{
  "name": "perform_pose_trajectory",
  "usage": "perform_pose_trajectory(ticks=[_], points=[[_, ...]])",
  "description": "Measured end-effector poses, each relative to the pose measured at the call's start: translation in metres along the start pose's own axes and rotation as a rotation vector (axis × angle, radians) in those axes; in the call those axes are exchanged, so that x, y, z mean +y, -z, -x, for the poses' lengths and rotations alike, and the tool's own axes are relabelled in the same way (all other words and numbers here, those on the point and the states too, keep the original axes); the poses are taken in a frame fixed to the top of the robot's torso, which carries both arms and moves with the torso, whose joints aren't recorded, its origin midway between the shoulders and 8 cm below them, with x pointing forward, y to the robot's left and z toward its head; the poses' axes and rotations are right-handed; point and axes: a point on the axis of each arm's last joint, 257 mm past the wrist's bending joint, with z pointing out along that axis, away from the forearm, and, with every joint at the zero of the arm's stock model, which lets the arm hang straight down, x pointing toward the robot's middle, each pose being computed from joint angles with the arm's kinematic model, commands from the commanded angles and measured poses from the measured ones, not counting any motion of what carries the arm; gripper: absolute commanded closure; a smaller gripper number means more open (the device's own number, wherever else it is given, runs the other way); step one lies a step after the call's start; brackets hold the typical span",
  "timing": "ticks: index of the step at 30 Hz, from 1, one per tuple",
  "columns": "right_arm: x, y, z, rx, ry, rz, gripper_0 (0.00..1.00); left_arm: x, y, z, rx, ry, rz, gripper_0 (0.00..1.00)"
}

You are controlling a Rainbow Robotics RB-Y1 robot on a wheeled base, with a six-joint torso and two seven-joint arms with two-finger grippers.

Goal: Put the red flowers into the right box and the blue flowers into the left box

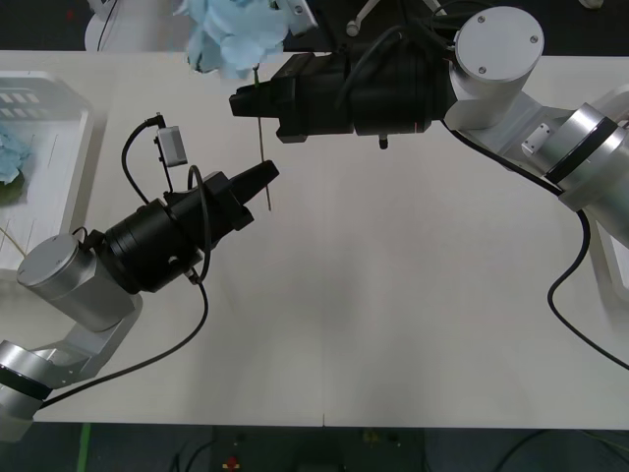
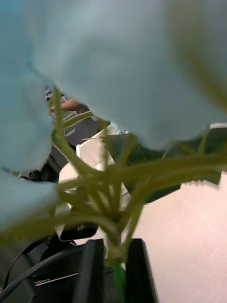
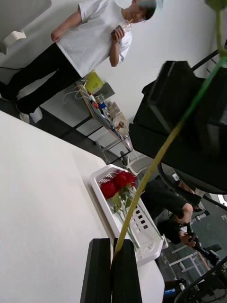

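Blue flower [image 1: 231, 34] stem pinched by both fingers [image 1: 263, 175].

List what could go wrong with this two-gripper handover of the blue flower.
1. The right gripper is still opening and the left gripper is shut on the blue flower's thin stem; pulling apart could bend or snap it.
2. The left gripper pinches near the stem's bottom end, so the stem might slip out once the right gripper releases.

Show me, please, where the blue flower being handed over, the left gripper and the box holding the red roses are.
blue flower [image 1: 228, 34]: front view, on its pale petal cluster.
left gripper [image 3: 112, 265]: left wrist view, between the black fingertips pinching the stem.
right box [image 3: 150, 245]: left wrist view, on its slotted white side wall.
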Motion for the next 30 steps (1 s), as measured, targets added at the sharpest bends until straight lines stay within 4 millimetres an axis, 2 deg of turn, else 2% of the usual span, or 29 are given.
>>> perform_pose_trajectory(ticks=[3, 6, 13, 18, 22, 25, 30], points=[[-0.001, 0.0, 0.001, -0.003, -0.006, -0.003, 0.23, 0.0, 0.0, 0.0, 0.0, 0.0, 0.0, 1.0], [-0.002, 0.0, 0.002, -0.008, -0.006, -0.008, 0.14, 0.0, 0.0, 0.0, 0.0, 0.0, 0.0, 1.0], [-0.002, 0.001, 0.003, -0.008, -0.002, -0.009, 0.1, 0.003, 0.004, 0.003, 0.005, -0.012, 0.008, 1.0], [-0.006, 0.007, 0.003, 0.007, 0.01, -0.017, 0.1, 0.014, 0.017, 0.023, 0.003, -0.058, 0.036, 1.0], [-0.007, 0.03, -0.01, 0.093, 0.036, -0.003, 0.1, 0.028, 0.033, 0.047, 0.006, -0.14, 0.079, 1.0], [-0.013, 0.056, -0.019, 0.164, 0.071, -0.012, 0.1, 0.04, 0.048, 0.068, 0.022, -0.236, 0.121, 1.0], [-0.02, 0.107, -0.038, 0.294, 0.278, -0.01, 0.1, 0.066, 0.084, 0.108, 0.043, -0.364, 0.194, 1.0]])
